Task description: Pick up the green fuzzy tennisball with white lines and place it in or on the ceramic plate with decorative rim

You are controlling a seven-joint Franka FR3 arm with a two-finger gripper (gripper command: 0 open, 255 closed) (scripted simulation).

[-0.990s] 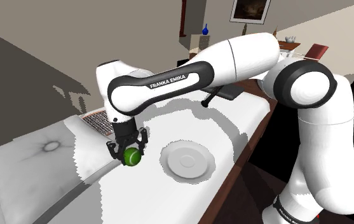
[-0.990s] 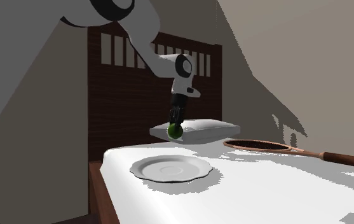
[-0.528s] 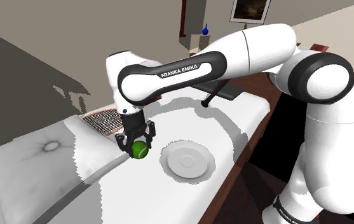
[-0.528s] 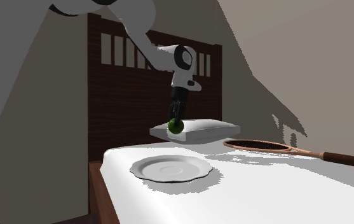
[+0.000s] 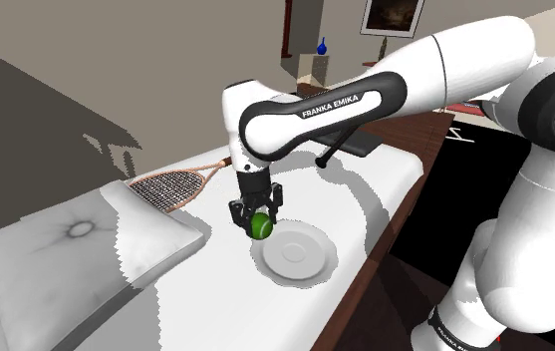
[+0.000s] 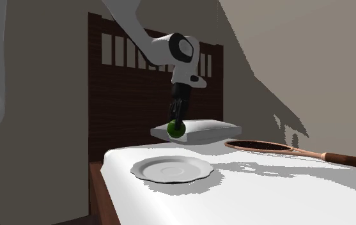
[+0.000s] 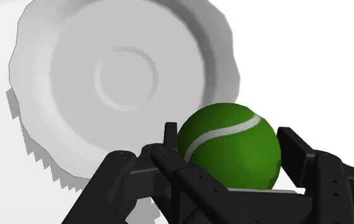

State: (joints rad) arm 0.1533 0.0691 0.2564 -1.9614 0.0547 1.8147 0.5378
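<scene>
A green tennis ball [image 5: 261,226] [image 6: 176,128] [image 7: 231,145] with a white line hangs in the air, clasped between my black fingers. My gripper [image 5: 258,221] [image 6: 177,126] [image 7: 229,149] is shut on it, just above the plate's edge on the pillow side. The white plate [image 5: 295,253] [image 6: 172,170] [image 7: 124,83] with a scalloped rim lies flat on the white bed, beyond and below the ball in the wrist view.
A racket [image 5: 172,185] [image 6: 278,149] with a brown frame lies on the bed past the plate. A white pillow [image 5: 76,257] [image 6: 199,131] sits toward the dark slatted headboard [image 6: 131,70]. A dark flat object [image 5: 350,148] lies further along the bed. The bed's edge [image 5: 390,234] drops off near the plate.
The arm has carried the ball from beside the pillow toward the plate, to the shoulder view's right, and raised it slightly. The grip stayed shut on the ball.
</scene>
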